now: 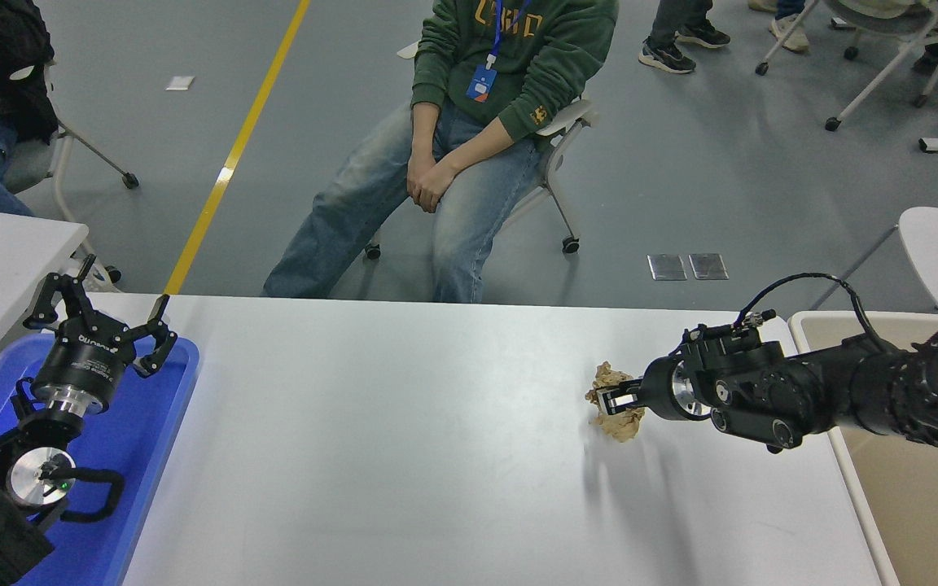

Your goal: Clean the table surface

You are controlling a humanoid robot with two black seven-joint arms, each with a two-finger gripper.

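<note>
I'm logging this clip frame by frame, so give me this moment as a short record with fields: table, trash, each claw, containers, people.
table: white top, bare except for one paper wad
trash: crumpled brown paper wad, right of centre, appears lifted, shadow below it
right claw: shut on the paper wad, arm reaching in from the right
left claw: open, parked over the blue tray at lower left
containers: blue tray at the left edge; beige bin at the right edge
people: several people beyond the far side, one seated with hands clasped
</note>
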